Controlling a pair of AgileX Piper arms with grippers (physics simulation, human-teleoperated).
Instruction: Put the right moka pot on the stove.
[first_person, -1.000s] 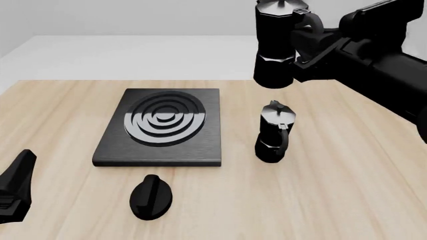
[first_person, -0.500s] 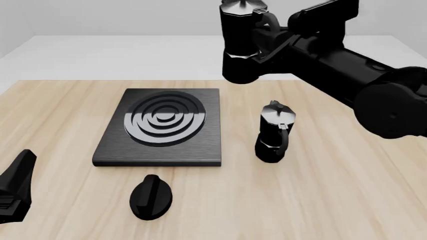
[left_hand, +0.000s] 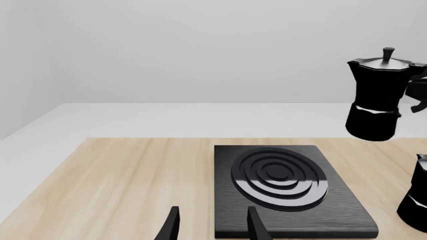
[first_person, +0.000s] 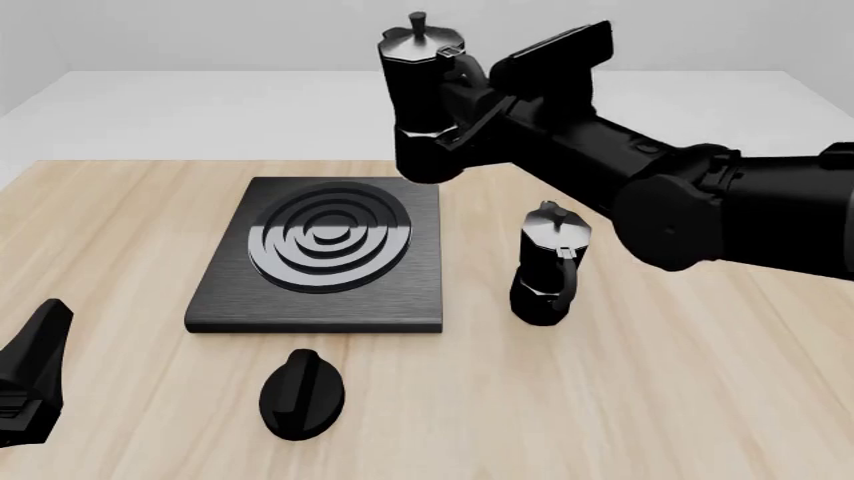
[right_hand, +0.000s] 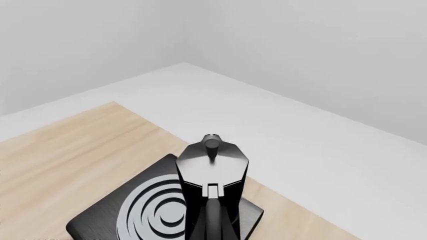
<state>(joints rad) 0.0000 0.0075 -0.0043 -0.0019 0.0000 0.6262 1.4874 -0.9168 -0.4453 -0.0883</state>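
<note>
In the front view we see the right moka pot held upright in the air by the right gripper, clamped on its handle side, above the far right corner of the stove. The second moka pot stands on the table just right of the stove; the knob lies nearer us. Only the left wrist view shows the left gripper with fingers parted, holding nothing. The right wrist view looks down on the pot's lid.
</note>
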